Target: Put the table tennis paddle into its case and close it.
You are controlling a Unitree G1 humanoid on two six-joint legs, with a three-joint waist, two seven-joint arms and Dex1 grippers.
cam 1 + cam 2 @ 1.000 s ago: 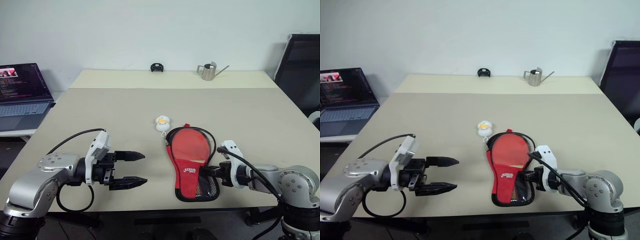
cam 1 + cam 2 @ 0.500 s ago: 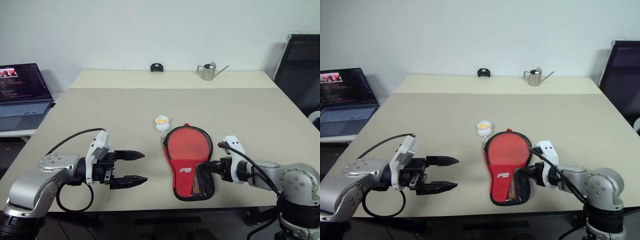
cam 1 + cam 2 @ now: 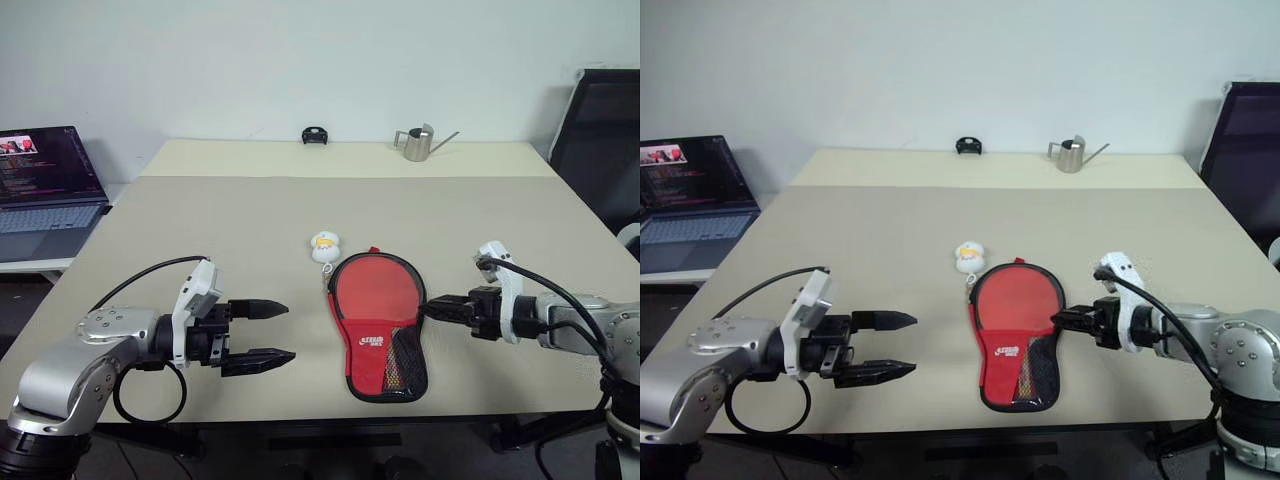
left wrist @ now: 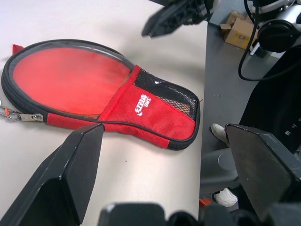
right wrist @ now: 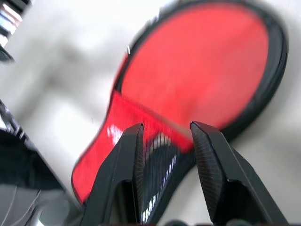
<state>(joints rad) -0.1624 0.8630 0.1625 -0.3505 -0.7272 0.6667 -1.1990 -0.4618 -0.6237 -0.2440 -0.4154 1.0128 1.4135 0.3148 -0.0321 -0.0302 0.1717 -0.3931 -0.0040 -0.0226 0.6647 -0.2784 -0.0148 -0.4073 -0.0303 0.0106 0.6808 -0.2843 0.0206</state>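
The red paddle-shaped fabric case (image 3: pixel 378 322) lies flat on the beige bench (image 3: pixel 250 220). My right gripper (image 3: pixel 432 307) hovers beside it, jaws slightly parted, empty. My left gripper (image 3: pixel 272 332) stands well apart, jaws spread.

The case (image 3: pixel 378 318) was red with black edging, a black mesh pocket and white lettering. Its round charm (image 3: pixel 324 245) was white and yellow. The table (image 3: pixel 200 220) was plain beige.

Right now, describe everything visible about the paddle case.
The case is a paddle-shaped fabric cover, red with black edging, a black mesh pocket and a white logo on its narrow end. It lies flat on the table, round end away from the robot. A zip pull links to a white-yellow charm. Neither gripper touches it.
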